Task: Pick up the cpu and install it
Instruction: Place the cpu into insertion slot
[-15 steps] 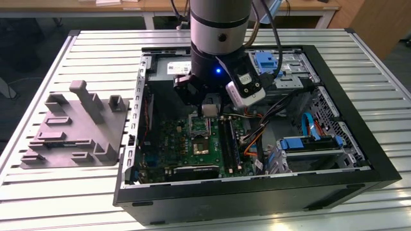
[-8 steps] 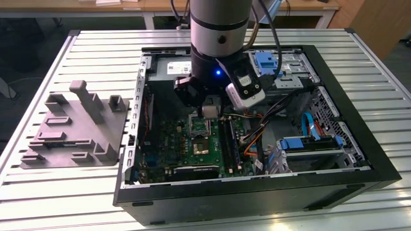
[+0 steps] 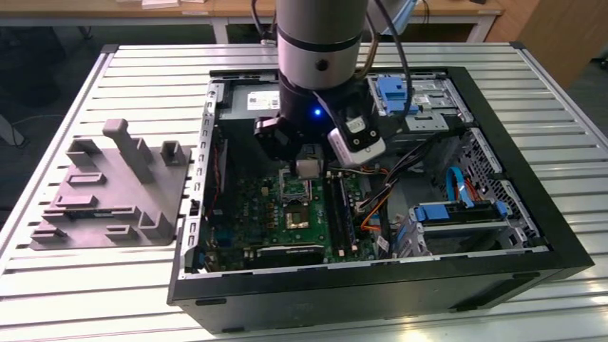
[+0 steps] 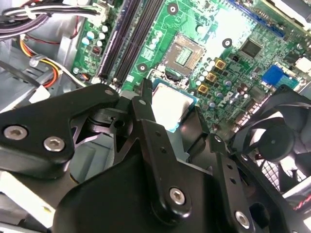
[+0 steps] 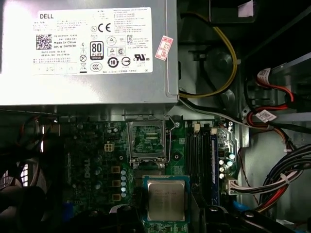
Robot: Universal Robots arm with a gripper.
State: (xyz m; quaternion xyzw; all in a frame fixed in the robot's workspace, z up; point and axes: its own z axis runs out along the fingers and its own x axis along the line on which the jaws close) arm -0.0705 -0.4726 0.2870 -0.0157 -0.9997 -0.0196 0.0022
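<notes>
The cpu [image 4: 171,103] is a small square chip with a pale silvery top and a green rim. My gripper [image 4: 171,112] is shut on it, a black finger [image 4: 144,104] against one edge and another against the opposite edge. It hangs level a little above the green motherboard [image 4: 233,29]. In the first wrist view the cpu [image 5: 166,199] sits just short of the open metal-framed socket [image 5: 147,141]. The exterior view has my gripper [image 3: 309,162] low inside the open computer case [image 3: 532,206], with the cpu [image 3: 309,169] over the socket [image 3: 297,212].
The grey power supply [image 5: 87,48] borders the socket on one side and memory slots [image 5: 204,155] on another. A black fan [image 4: 272,138] and bundled cables [image 5: 272,184] crowd the case. The grey plastic fixture [image 3: 109,192] stands on the slatted table at the exterior view's left.
</notes>
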